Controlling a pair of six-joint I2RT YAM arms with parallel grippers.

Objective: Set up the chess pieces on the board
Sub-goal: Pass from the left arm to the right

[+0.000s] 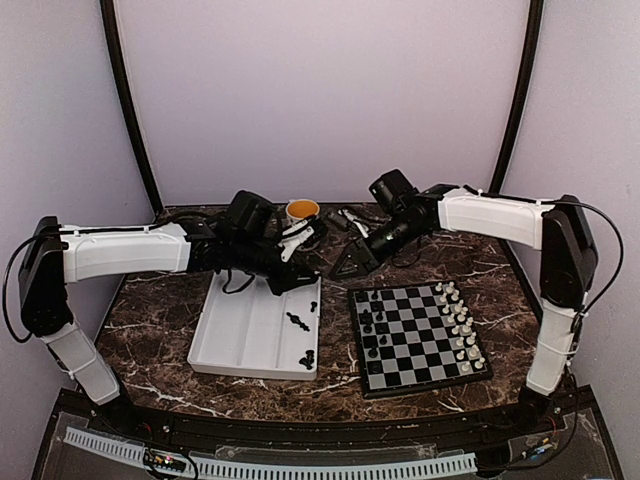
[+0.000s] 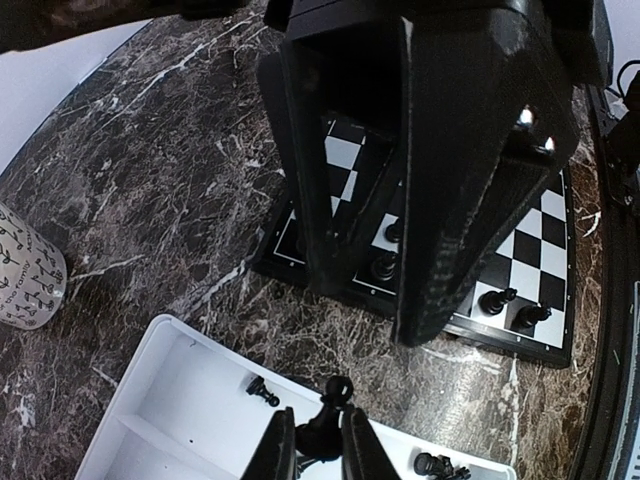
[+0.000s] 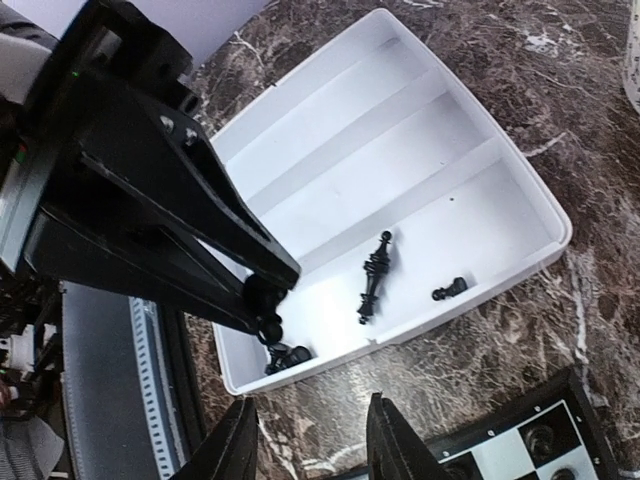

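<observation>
My left gripper [image 1: 300,276] is shut on a black pawn [image 2: 330,415] and hangs over the right edge of the white tray [image 1: 245,335]. Facing it, my right gripper [image 1: 350,264] stands open and empty above the marble between tray and board [image 1: 425,383]. The right wrist view shows the held pawn [image 3: 265,300] in front of my right gripper [image 3: 312,440]. On the board, black pieces [image 1: 368,320] stand along the left side and white pieces [image 1: 460,325] along the right. Loose black pieces lie in the tray: a tall one [image 3: 375,278], a pawn [image 3: 450,290] and a small cluster [image 3: 290,357].
A mug [image 1: 302,210] with an orange inside stands at the back behind both grippers. The two grippers are close together, tip to tip. The tray's raised rim [image 2: 240,350] lies just under the left fingers. Bare marble table [image 1: 160,320] surrounds tray and board.
</observation>
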